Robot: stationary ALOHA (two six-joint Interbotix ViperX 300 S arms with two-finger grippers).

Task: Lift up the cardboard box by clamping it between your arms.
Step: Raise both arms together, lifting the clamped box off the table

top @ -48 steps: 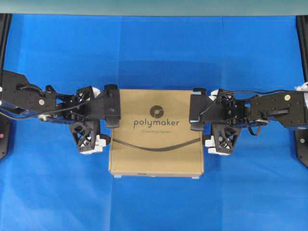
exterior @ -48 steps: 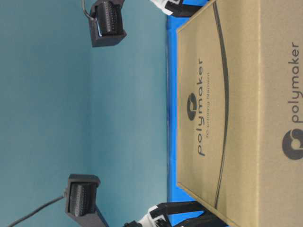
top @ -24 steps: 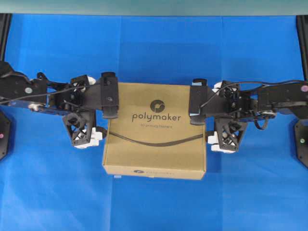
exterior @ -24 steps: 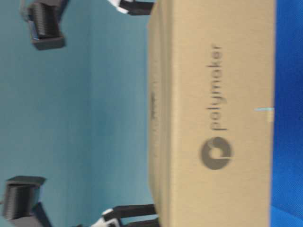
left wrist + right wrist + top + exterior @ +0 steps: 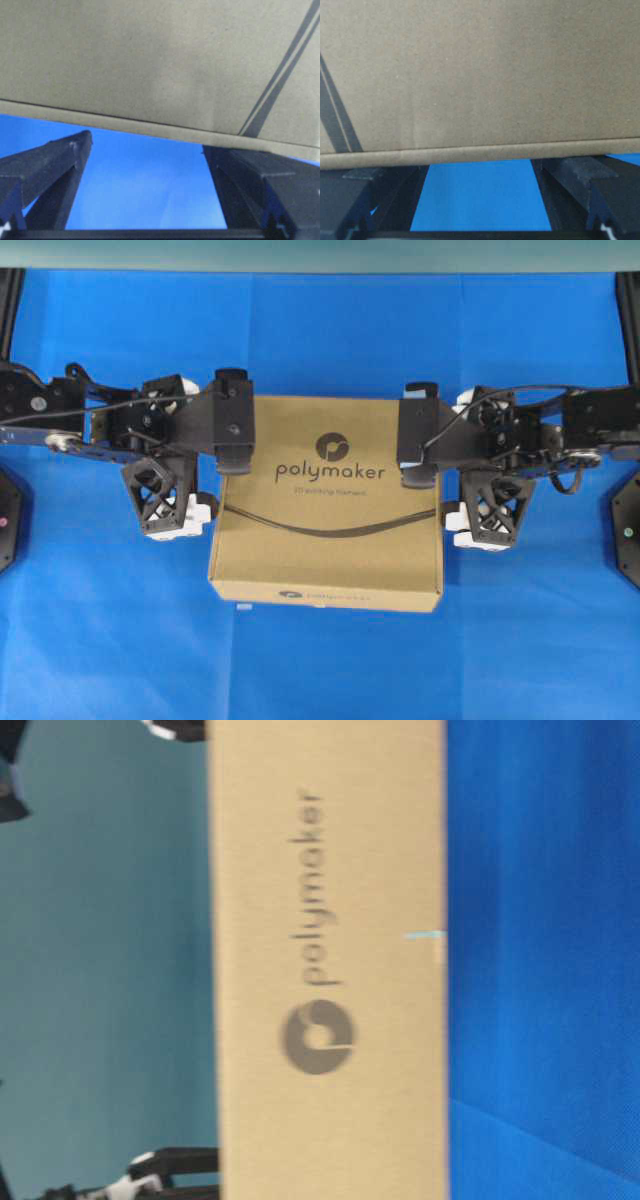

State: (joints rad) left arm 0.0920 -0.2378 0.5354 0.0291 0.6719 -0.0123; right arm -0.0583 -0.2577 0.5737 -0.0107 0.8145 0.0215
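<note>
Overhead view, cardboard box (image 5: 327, 502): seen level between the 2 arms above the blue desk (image 5: 330, 330), logo side up.
Overhead view, left arm (image 5: 150, 435): pressed against the box's left edge; the left tool (image 5: 212, 512) is seen with its jaws spread apart, closed on nothing.
Overhead view, right arm (image 5: 500, 440): pressed against the box's right edge; the right tool (image 5: 447, 522) is likewise spread apart.
Table-level view, box (image 5: 330, 870): its printed side face fills the frame, blurred; a clear gap to the blue surface cannot be told.
Left wrist view, box (image 5: 150, 60): seen above 2 spread fingers (image 5: 47, 172).
Right wrist view, box (image 5: 480, 75): seen above 2 spread fingers (image 5: 580, 182), blue cloth between them.
</note>
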